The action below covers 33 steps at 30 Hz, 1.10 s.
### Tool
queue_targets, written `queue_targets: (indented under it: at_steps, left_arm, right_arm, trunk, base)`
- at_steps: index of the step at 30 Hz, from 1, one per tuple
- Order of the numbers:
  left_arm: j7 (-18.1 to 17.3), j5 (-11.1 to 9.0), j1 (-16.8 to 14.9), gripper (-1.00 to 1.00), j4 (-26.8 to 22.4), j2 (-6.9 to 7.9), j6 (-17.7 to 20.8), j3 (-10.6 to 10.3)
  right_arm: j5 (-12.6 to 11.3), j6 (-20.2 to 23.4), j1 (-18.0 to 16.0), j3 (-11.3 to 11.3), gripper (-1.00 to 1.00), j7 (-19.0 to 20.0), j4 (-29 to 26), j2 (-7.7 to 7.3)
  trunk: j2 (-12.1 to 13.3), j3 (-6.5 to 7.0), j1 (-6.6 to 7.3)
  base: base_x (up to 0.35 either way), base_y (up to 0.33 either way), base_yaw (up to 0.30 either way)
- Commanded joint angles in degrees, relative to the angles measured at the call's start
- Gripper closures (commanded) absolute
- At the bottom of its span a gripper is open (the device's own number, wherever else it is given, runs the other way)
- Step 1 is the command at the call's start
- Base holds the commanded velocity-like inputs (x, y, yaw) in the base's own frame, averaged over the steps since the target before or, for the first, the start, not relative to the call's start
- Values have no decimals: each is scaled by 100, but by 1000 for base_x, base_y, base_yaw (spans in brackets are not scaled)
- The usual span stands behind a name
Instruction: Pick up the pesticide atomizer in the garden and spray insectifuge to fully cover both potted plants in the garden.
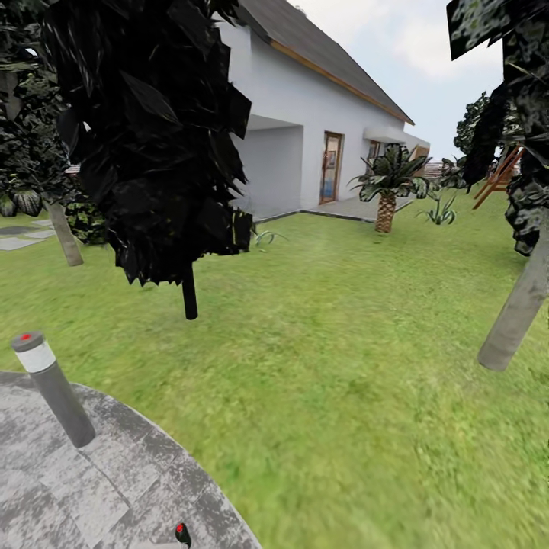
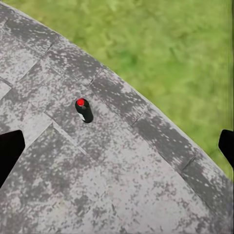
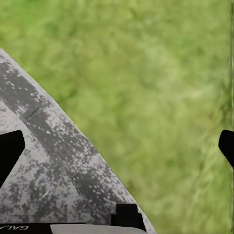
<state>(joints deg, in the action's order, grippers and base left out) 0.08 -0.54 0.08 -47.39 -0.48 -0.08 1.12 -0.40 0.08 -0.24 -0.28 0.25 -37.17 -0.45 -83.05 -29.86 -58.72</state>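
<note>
The left gripper (image 2: 117, 146) hangs spread wide over the mottled grey patio (image 2: 122, 185), its dark fingertips (image 2: 9, 151) at opposite edges of the left wrist view with nothing between them. Below it, the pesticide atomizer (image 2: 84, 110), dark-bodied with a red dot on its head, rests on the paving, apart from both fingers. The right gripper (image 3: 117, 146) is likewise wide and holds nothing, above the patio's curved edge where it meets the lawn (image 3: 156, 87). In the head view the atomizer sits near, at the patio's rim. A grey lamp post (image 1: 52, 387) stands on the patio, far left. Beyond the blurry green grass rise dark-leaved trees (image 1: 152, 137), a palm (image 1: 386, 191) and the white house (image 1: 305, 114).
</note>
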Motion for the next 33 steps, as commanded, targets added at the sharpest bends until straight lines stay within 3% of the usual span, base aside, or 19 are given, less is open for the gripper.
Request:
queue_targets:
  at_steps: [1, 11, 33]
  left_arm:
    - [1, -6, 1, -100, -7, -4, -1, 11]
    - [1, -6, 1, -100, -7, 1, -1, 11]
    - [1, 1, 1, -100, -7, 22, -1, 20]
  right_arm:
    - [-4, 1, -2, -1, -100, 2, -1, -2]
    - [-4, 1, -2, -5, -100, 1, -1, -1]
    - [-13, 9, -2, -11, -100, 1, -1, 1]
  trunk:
    - [-2, -5, -1]
    - [-2, -5, -1]
    - [-2, -5, -1]
  base:
    - [83, -309, 0]
    - [148, -302, 0]
    - [251, -261, 1]
